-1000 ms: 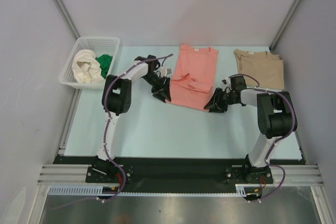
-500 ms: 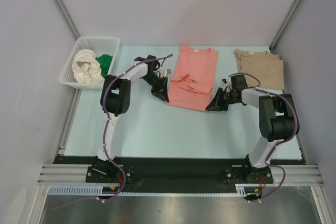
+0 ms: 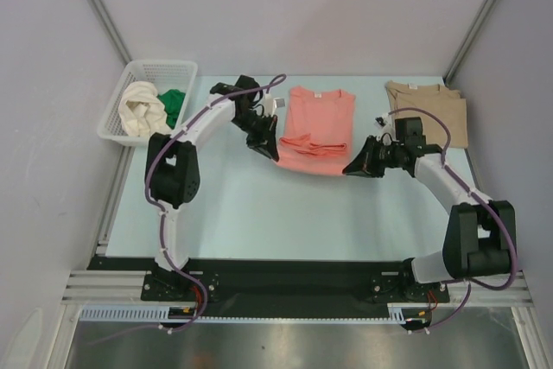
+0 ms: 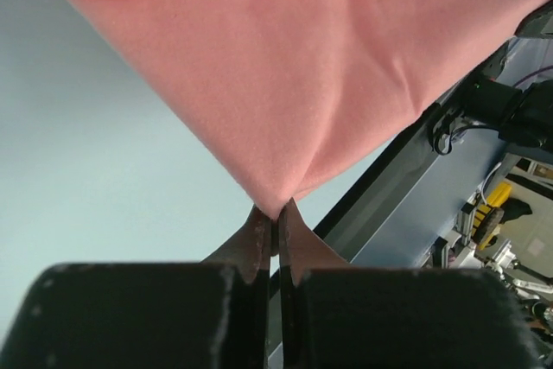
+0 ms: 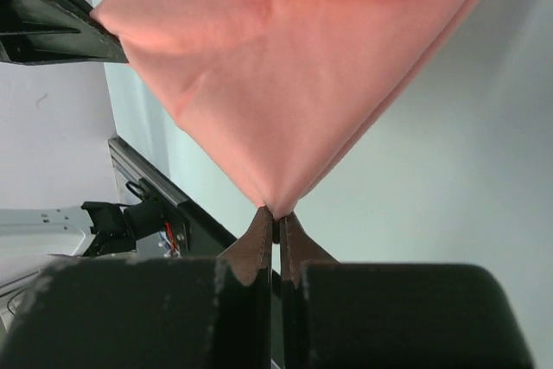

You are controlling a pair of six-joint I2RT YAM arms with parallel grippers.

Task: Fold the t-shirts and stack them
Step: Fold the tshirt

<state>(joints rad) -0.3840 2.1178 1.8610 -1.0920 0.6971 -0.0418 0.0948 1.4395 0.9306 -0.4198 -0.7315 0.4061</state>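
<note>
Left wrist, pink t-shirt corner in left tool (pinched tight)

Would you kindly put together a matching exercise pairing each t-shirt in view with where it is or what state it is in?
1 salmon-pink t-shirt
2 tan t-shirt
3 cream-white t-shirt
4 green t-shirt

A lying at far right of table
B in basket, right side
C pinched at two corners
D in basket, left side

Pairs: 1-C, 2-A, 3-D, 4-B
</note>
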